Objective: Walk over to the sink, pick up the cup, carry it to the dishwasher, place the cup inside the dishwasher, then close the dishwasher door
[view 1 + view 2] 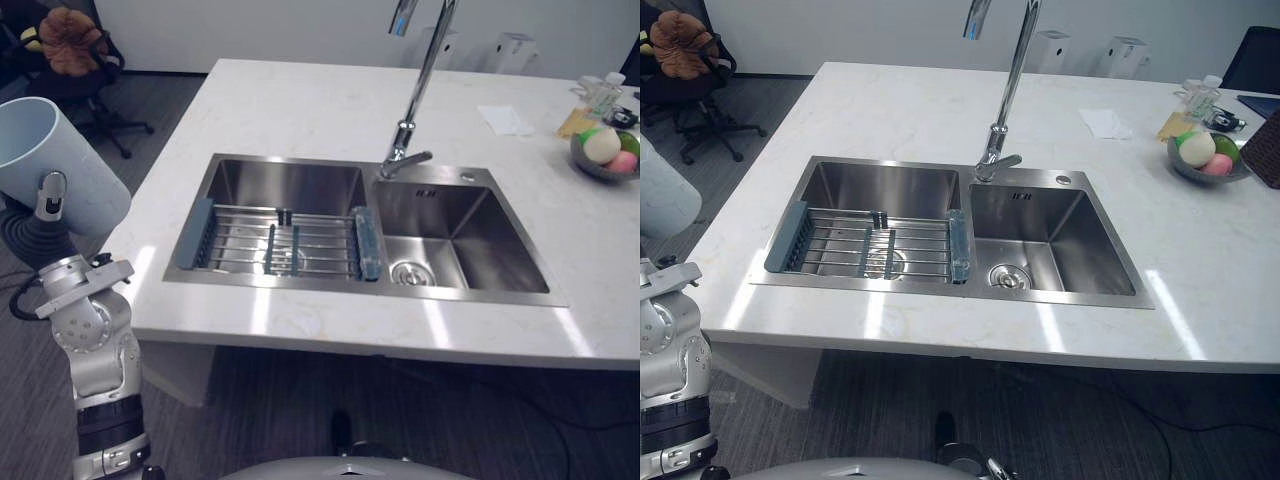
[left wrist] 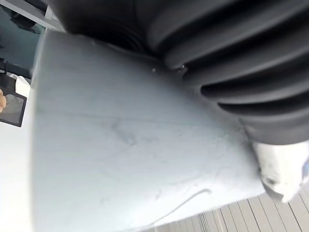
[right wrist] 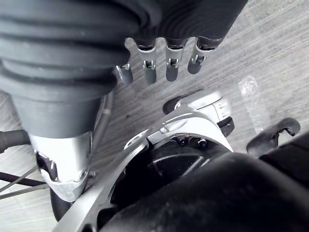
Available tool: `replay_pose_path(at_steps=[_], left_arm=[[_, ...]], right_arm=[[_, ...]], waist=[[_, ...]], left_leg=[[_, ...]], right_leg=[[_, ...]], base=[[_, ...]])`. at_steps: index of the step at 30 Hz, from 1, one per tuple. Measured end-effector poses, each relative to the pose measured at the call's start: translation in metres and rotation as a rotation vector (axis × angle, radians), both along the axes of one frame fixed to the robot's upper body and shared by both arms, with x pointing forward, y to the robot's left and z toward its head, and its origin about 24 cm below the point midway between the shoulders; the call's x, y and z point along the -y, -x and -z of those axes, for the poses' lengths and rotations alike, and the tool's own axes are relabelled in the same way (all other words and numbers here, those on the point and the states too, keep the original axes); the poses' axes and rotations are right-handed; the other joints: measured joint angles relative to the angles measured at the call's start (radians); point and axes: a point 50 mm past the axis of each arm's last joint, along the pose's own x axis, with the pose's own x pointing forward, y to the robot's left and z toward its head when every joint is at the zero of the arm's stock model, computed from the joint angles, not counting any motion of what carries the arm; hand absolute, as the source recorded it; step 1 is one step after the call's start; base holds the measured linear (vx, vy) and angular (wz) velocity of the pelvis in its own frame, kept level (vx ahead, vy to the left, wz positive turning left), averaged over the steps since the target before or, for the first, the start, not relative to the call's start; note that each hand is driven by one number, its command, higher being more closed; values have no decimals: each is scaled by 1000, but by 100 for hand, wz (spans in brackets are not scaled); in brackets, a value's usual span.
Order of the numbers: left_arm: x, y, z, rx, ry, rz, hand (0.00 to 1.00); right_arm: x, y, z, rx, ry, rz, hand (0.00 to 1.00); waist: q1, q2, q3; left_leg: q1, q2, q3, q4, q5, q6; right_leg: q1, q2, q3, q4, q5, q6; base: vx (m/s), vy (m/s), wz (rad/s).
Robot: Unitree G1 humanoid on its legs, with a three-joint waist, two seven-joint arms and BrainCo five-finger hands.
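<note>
Right up close you've got the cup (image 1: 55, 160), pale blue, lifted clear at your left side with its mouth tipped up and away from you. Your left hand (image 1: 49, 200) is wrapped on it, one digit pressed against the near wall. That's a firm clasp, and the left wrist view has the cup's side hard against the palm. So the cup's out of the sink (image 1: 510, 240), off to the left of the countertop (image 1: 300, 100) and over the floor. It looks like the pickup is done and the carry is what's in hand.

Held high and off the counter edge like that, it has nothing to clip when you turn. Your right hand (image 3: 173, 63) hangs low over the floor, fingers (image 3: 149, 67) loose and straight, holding nothing; it's free for the door later.

The drying rack (image 1: 285, 245) sits across the left basin, with the faucet (image 1: 420, 90) standing behind the divider. Next is the turn toward the dishwasher, and you'll want that grip steady, since a smooth, wide cup can slip.
</note>
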Motion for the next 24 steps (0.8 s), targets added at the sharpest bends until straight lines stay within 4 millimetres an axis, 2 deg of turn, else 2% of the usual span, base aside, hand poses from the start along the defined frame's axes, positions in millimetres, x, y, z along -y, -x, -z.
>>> replay_pose_path(at_steps=[5,7,8,9,10,12,13,14,15,16,17,18,19,20,21,22,23,24], left_arm=[[0,7,0,22,7,-15,100],[3,11,2,20,8,-23,100],[5,12,5,10,14,-29,100],[8,12,8,0,20,-31,100],[10,12,10,-5,26,-26,100],[18,11,12,-12,21,5,100],[20,12,10,-3,16,14,100],[27,14,5,24,2,41,100],[29,16,4,37,-6,52,100],[33,19,-2,81,-18,67,100],[39,19,-4,104,-19,91,100],[42,18,-3,107,-19,108,100],[55,13,-2,98,-29,176,100],[60,12,-2,97,-40,207,100],[68,12,-4,103,-63,251,100],[71,11,-7,123,-76,278,100],[72,12,-7,127,-74,292,100],[76,10,-4,117,-44,329,100]], right_arm=[[2,-1,-1,-1,10,-29,0],[4,-2,-1,-5,22,-53,0],[5,-2,-1,-10,26,-68,0],[5,-2,-1,-14,25,-82,0],[5,-3,-1,-15,26,-94,0],[5,-3,-1,-15,30,-94,0],[7,-3,-2,-13,37,-91,0],[12,-4,-3,-2,59,-78,0],[15,-4,-4,-2,66,-65,0],[19,-4,-5,1,76,-33,0],[23,-6,-5,9,83,-11,0],[29,-8,-7,19,98,5,0],[42,-14,-12,40,128,44,0],[42,-16,-12,46,127,50,0],[39,-16,-11,48,118,59,0],[33,-17,-9,59,100,81,0],[35,-21,-10,76,105,99,0],[43,-30,-14,101,125,104,0]], waist=[[14,1,1],[18,6,4],[21,16,10],[22,9,18],[22,18,39],[26,14,58],[27,13,64],[28,23,74],[37,34,80],[35,3,82],[32,28,82],[33,45,86],[18,65,94],[14,60,94],[8,39,74],[-5,29,59],[-2,34,62],[-6,64,63]], left_leg=[[-11,2,-17,7,-2,-2],[-42,11,-42,54,-25,-2],[-68,16,-68,87,-35,-3],[-92,16,-101,116,-34,-6],[-107,15,-124,141,-32,-9],[-153,12,-114,152,2,-27],[-163,15,-91,145,16,-21],[-187,42,-23,126,9,13],[-187,58,37,116,0,31],[-189,83,166,128,-19,116],[-211,125,240,223,-22,140],[-216,149,285,273,5,162],[-224,161,361,286,87,120],[-222,149,371,263,110,116],[-206,96,363,136,167,106],[-159,52,359,15,193,93],[-143,55,385,26,167,71],[-97,38,365,-72,204,4]], right_leg=[[1,-1,-16,1,1,7],[4,-1,-35,7,-10,2],[7,-3,-57,8,-15,4],[21,-8,-99,8,-20,5],[38,-16,-137,8,-24,10],[59,-50,-240,19,-59,13],[58,-63,-262,33,-74,19],[54,-70,-309,61,-100,19],[50,-73,-329,73,-112,20],[57,-106,-361,59,-118,19],[58,-123,-412,77,-126,13],[57,-129,-436,106,-143,16],[56,-167,-490,223,-198,22],[55,-186,-509,257,-223,2],[59,-197,-525,261,-265,-17],[84,-212,-601,225,-249,28],[94,-209,-633,238,-249,48],[112,-206,-686,285,-259,39]], base=[[10,13,10],[29,16,28],[31,-1,71],[35,-6,104],[6,0,125],[-42,13,139],[-84,29,159],[-60,2,118],[-18,-26,160],[63,19,139],[76,71,142],[126,162,148],[104,128,136],[92,127,183],[40,96,184],[67,94,175],[140,119,171],[131,120,120]])
